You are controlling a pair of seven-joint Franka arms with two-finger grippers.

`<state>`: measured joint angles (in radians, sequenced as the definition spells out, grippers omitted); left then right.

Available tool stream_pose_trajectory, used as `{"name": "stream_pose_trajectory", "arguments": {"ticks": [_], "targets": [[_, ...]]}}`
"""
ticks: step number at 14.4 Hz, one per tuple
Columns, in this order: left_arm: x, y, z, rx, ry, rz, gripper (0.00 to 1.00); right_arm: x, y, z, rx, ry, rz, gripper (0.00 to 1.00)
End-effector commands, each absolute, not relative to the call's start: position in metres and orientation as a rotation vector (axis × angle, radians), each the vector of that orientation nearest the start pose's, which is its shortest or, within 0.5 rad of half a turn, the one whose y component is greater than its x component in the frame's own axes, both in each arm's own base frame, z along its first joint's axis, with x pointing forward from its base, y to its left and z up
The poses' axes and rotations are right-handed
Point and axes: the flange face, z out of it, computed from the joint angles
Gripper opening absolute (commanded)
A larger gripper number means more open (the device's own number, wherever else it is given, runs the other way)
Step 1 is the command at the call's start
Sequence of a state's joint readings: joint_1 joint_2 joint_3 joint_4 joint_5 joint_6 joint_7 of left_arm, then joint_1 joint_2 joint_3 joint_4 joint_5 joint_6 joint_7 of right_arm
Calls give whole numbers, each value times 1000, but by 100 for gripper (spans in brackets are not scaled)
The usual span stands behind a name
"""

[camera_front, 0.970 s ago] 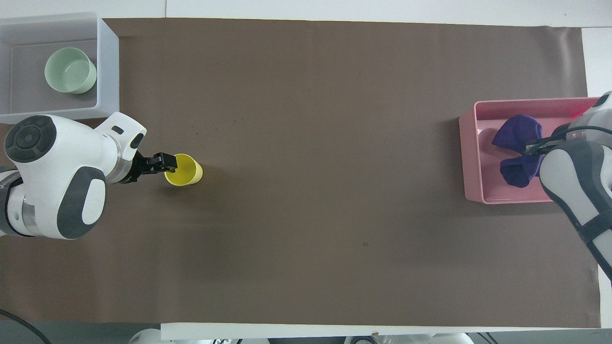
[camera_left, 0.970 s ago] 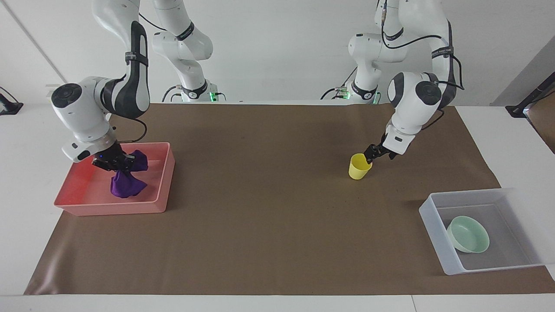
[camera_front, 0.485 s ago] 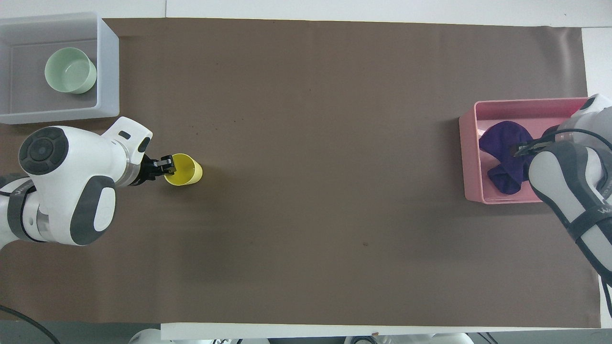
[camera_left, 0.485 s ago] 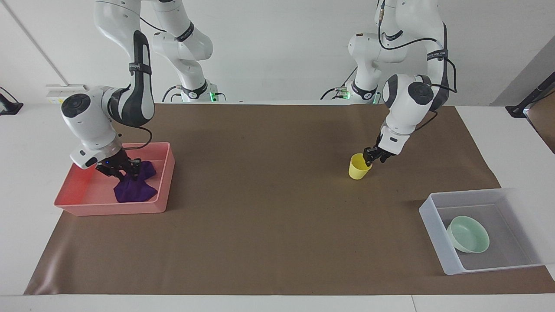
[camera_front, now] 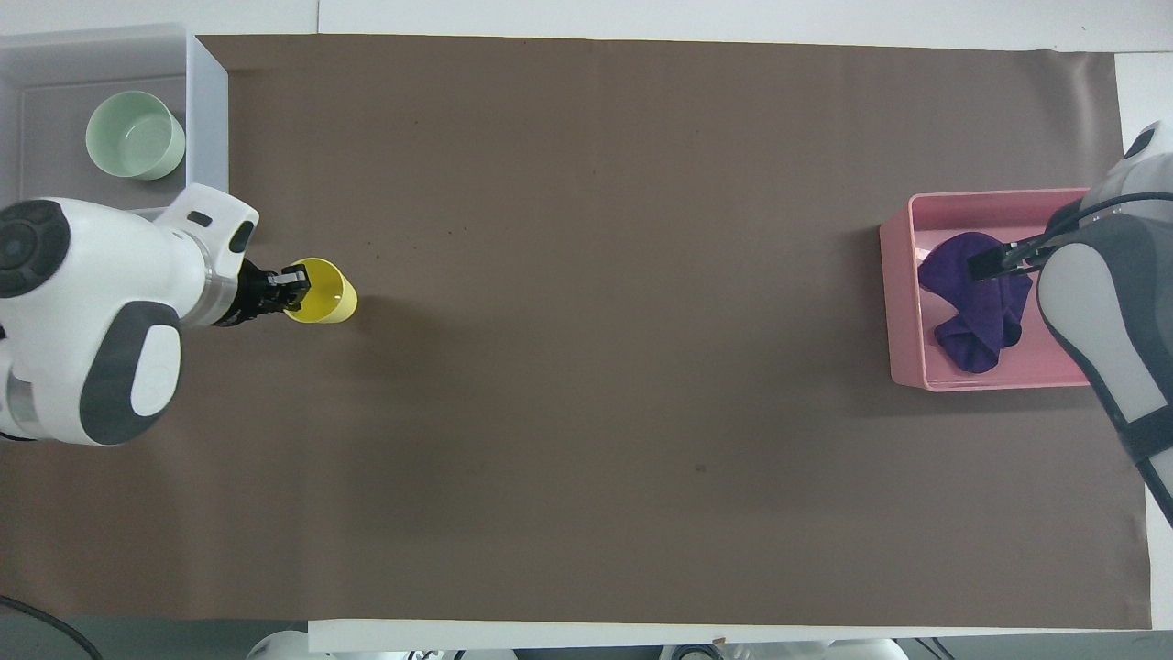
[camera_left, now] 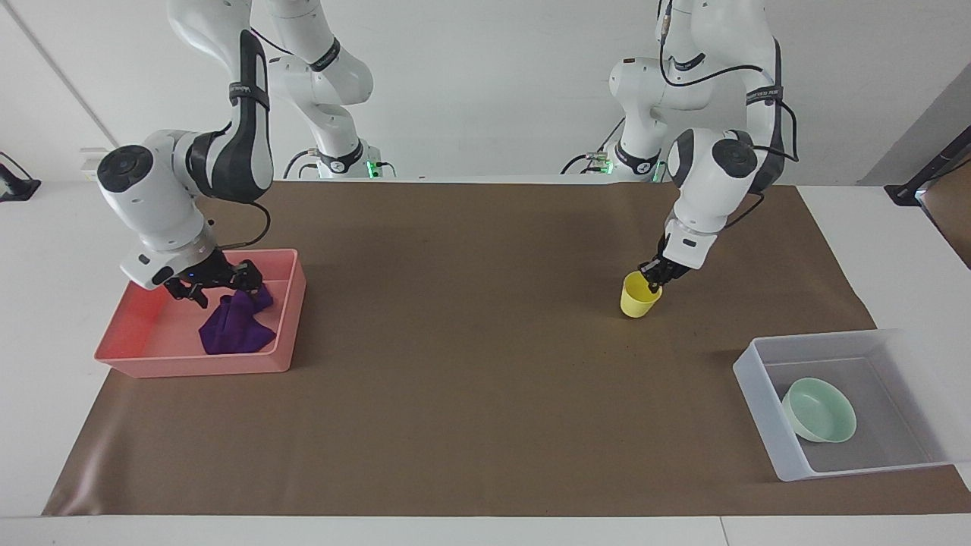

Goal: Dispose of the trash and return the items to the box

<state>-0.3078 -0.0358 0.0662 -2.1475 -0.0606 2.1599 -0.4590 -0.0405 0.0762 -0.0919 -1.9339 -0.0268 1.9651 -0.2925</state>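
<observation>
Yellow cup (camera_left: 639, 296) is held at its rim by the left pincer (camera_left: 652, 277), shut on the wall nearest the robots; the cup is upright, mouth up, long axis vertical, apparently just lifted off the brown surface (camera_left: 470, 341). The box (camera_left: 796, 462) lies farther from the robots than the cup and toward the left arm's end; the mint-green bowl (camera_left: 819, 410) is already in it. The coming carry is judged to run that way, the left arm being by far the nearer. Room for the cup is seen on the box floor beside the bowl.

Purple rag (camera_left: 235, 327) lies crumpled in the pink tray (camera_left: 190, 365) at the right arm's end, no clear long axis. The right pincer (camera_left: 216, 284) is spread wide just above it, holding nothing; the trash is judged disposed of.
</observation>
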Motion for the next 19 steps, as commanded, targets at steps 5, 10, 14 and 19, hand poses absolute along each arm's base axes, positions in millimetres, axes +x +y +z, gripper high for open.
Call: {"name": "stream_pose_trajectory", "arguments": {"ticks": [5, 10, 14, 19], "targets": [[665, 58, 483, -3037, -854, -284, 0, 573, -19, 548, -3153, -232, 155, 95], [730, 107, 394, -2996, -869, -442, 0, 543, -10, 602, -3143, -254, 222, 98], [727, 101, 379, -3028, -673, -424, 100, 514, -11, 615, -3128, -252, 268, 99], [694, 90, 444, -3050, -588, -296, 100, 513, -10, 616, -3127, -260, 256, 99]]}}
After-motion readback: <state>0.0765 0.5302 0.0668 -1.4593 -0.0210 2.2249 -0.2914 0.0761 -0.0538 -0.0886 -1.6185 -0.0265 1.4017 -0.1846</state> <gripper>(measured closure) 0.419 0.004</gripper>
